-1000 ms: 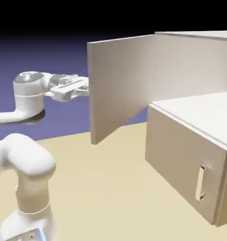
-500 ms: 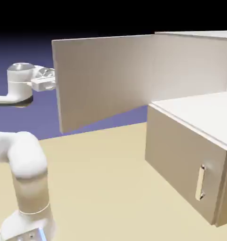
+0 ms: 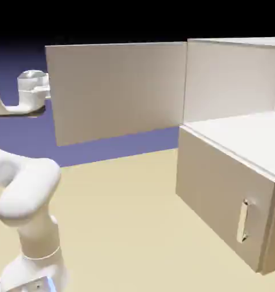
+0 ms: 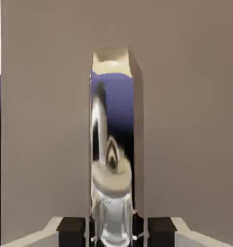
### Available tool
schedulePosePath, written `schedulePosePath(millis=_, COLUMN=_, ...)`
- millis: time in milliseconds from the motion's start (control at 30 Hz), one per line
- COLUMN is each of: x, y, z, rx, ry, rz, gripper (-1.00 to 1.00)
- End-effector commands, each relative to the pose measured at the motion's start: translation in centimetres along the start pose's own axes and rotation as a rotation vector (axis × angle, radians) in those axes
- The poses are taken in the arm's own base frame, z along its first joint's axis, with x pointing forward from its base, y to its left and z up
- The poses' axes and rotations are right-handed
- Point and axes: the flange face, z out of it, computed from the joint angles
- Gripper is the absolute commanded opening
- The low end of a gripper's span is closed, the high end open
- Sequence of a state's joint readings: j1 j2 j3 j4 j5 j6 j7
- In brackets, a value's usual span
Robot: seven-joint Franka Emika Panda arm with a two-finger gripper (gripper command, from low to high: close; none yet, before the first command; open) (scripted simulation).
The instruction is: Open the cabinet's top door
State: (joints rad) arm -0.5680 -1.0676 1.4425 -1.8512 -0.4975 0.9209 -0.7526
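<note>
— Two doors on the cabinet (image 3: 230,188); where's the top door (image 3: 117,91)?
— Swung wide open, a flat panel spanning the upper left to upper middle of the exterior view, hinged at the cabinet's upper front corner. The white inside shows at upper right.
— And the lower door (image 3: 222,199)?
— Shut, lower right, its short handle (image 3: 242,221) near the right edge.
— The gripper (image 4: 112,231)?
— Hidden behind the panel in the exterior view; only the wrist (image 3: 32,91) pokes out at the door's left edge. In the hand view, bottom middle, it is clenched on the silver bar (image 4: 111,144), which runs up the frame's centre against the door.
— The arm (image 3: 28,199)?
— Lower left, rising from the table (image 3: 128,228).
</note>
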Motion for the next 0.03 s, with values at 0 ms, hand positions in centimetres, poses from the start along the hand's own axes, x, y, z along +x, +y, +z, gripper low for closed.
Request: schedulePosePath(millis=0, x=0.11, y=0.09, z=-0.4, rx=0.005, ry=-0.005, rz=0.0, gripper=-1.0)
